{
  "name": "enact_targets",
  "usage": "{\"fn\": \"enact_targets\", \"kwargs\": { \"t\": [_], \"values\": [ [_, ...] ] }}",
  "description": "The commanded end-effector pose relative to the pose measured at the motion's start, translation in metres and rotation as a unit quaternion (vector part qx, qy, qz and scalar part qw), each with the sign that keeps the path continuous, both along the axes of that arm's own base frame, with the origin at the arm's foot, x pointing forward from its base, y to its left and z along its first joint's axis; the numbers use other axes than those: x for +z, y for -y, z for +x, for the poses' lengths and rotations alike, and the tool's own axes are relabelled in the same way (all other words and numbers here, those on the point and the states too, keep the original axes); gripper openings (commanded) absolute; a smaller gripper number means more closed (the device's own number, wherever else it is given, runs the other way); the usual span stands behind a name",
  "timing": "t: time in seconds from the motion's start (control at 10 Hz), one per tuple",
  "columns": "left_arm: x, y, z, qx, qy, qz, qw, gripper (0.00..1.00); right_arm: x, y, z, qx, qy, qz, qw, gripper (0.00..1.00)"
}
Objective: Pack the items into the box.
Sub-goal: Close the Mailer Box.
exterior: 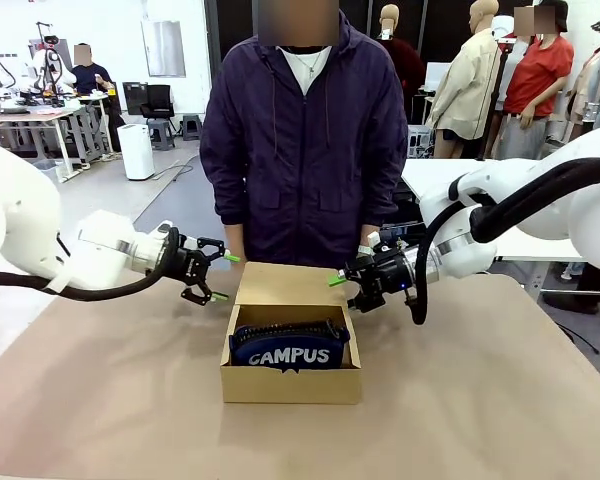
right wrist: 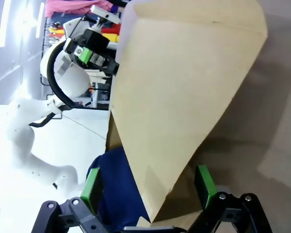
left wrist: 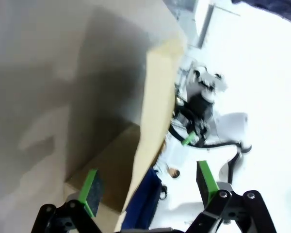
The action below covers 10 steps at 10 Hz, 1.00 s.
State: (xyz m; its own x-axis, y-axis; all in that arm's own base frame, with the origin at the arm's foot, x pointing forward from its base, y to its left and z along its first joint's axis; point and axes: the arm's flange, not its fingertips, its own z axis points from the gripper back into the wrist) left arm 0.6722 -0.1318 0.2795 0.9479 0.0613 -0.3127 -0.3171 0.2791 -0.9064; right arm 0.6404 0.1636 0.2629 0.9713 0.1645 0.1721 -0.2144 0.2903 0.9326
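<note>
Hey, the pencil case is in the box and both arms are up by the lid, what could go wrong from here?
1. The pencil case stands tall in the box, about level with its rim, so the lid flap may not close flat.
2. The left end effector and right end effector flank the flap, both open; an uneven push could twist it or slide the box.

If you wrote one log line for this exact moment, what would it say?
box: lid flap up | pencil case: inside box | left gripper: open, at lid flap's left edge | right gripper: open, at lid flap's right edge
</note>
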Motion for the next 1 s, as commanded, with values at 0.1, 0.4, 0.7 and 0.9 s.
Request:
{"fn": "enact_targets", "kwargs": {
  "t": [0.1,0.4,0.7,0.9],
  "values": [
    [-0.01,0.017,0.002,-0.076,-0.043,-0.059,0.994,1.0,0.002,0.001,0.015,0.001,-0.008,0.048,0.999,1.0],
    [-0.017,0.036,0.003,-0.1,-0.045,-0.067,0.992,1.0,0.004,-0.004,0.014,0.029,0.001,0.078,0.997,1.0],
    [-0.029,0.05,0.0,-0.102,0.019,-0.031,0.994,1.0,0.006,-0.011,0.009,0.047,0.002,0.093,0.995,1.0],
    [-0.034,0.057,-0.004,-0.091,0.067,-0.027,0.993,1.0,0.007,-0.011,0.009,0.053,0.003,0.098,0.994,1.0]
  ]
}}
